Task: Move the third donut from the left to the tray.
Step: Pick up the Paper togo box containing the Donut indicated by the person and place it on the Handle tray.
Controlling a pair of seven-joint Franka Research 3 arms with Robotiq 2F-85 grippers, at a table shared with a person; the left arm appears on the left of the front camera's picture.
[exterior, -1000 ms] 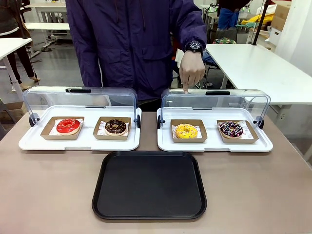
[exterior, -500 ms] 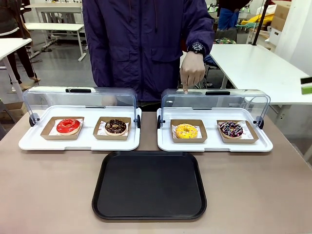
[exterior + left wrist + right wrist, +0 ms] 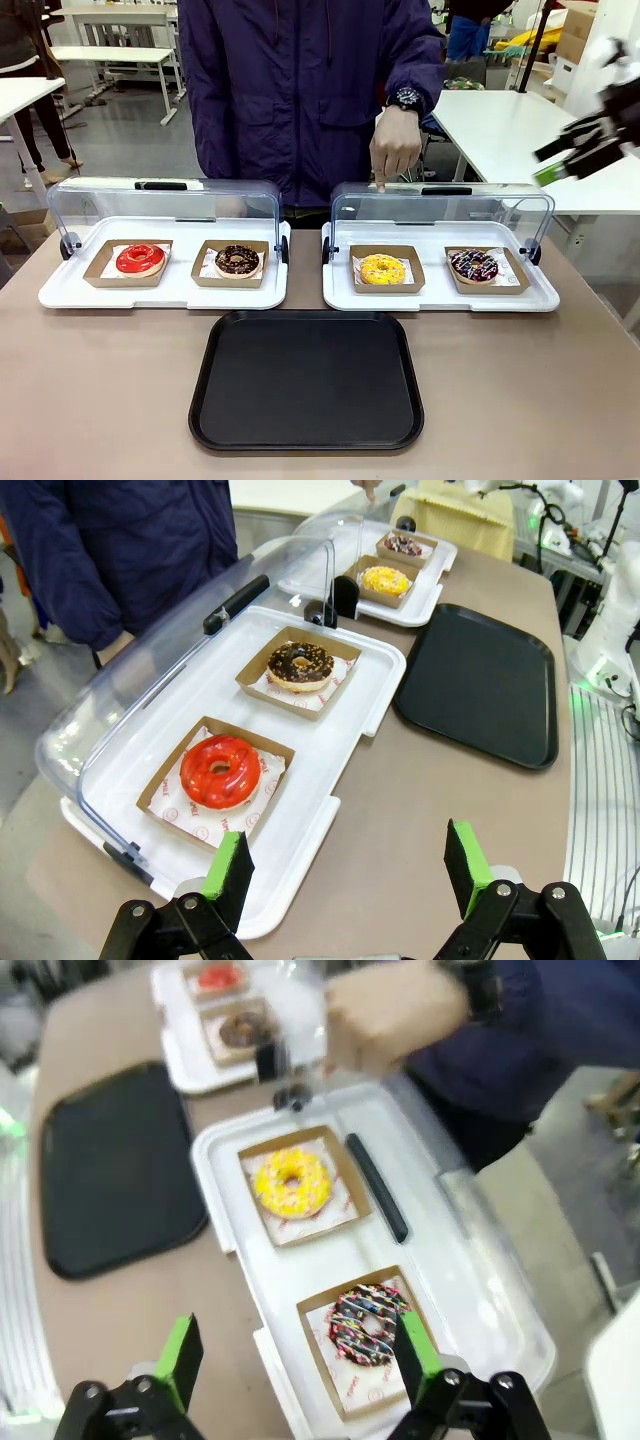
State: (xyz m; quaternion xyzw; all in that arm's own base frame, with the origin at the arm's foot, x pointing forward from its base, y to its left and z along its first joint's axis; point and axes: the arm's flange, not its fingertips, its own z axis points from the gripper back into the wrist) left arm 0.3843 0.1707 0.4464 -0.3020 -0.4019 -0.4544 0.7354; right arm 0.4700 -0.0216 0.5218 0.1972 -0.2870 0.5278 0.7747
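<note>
Yellow-iced donut (image 3: pixel 382 269) in cardboard holder (image 3: pixel 415 284), liner (image 3: pixel 361 266) print unreadable, near black tray (image 3: pixel 306 380); left gripper (image 3: pixel 347 865), right gripper (image 3: pixel 298 1350) spread wide.

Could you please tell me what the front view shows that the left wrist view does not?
Front view: the right end effector, blurred, at the upper right in front of the far white table. Left wrist view: the left end effector, open, hovering above the table edge near the red donut. Both: the yellow donut in its cardboard holder on a white display tray, and the black tray.
</note>
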